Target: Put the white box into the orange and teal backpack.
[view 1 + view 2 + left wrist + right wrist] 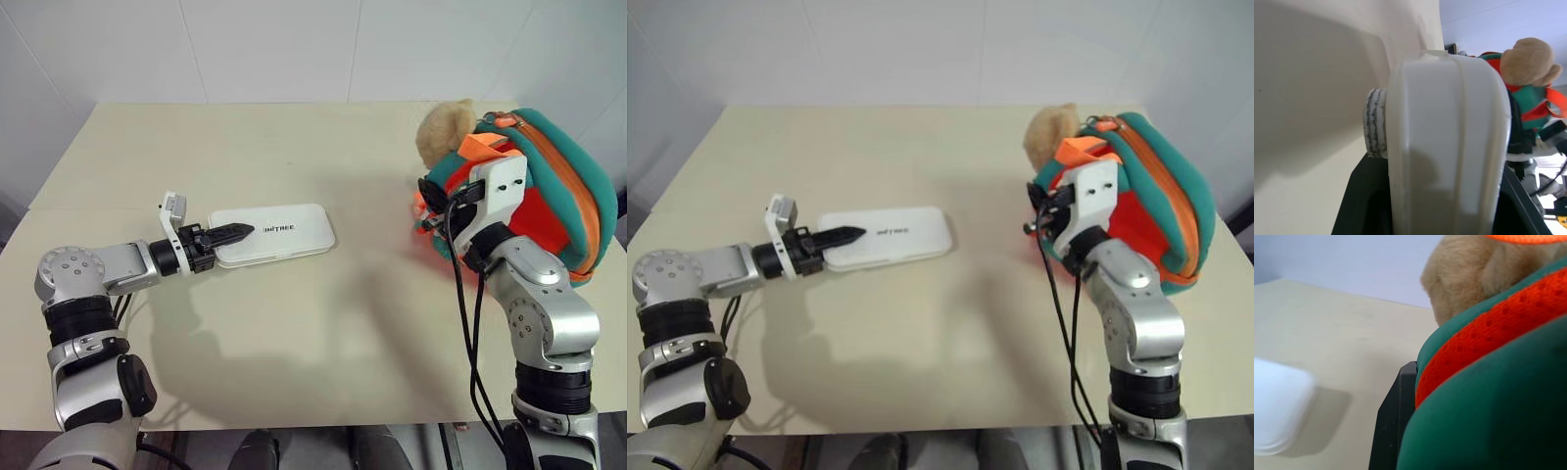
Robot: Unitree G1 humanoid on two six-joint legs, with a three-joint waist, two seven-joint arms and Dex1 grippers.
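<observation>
Clamped the box (272, 233) by its near end in the left gripper (231, 232), held up off the table (294, 333), well apart from the backpack (549, 186) pinched and hoisted by the right gripper (1400, 416), risking a slip off the glossy edge or a sagging, closed mouth.

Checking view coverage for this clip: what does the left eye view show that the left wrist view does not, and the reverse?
Left eye view alone: the dark lettering on top of the white box, the orange zipper line across the backpack, and the left tool closed on the box's end.

Left wrist view alone: the box's edge close up and end-on, and a ribbed grey-white roller beside it.

Both: the box, the orange and teal backpack, the tan plush toy and the table.
</observation>
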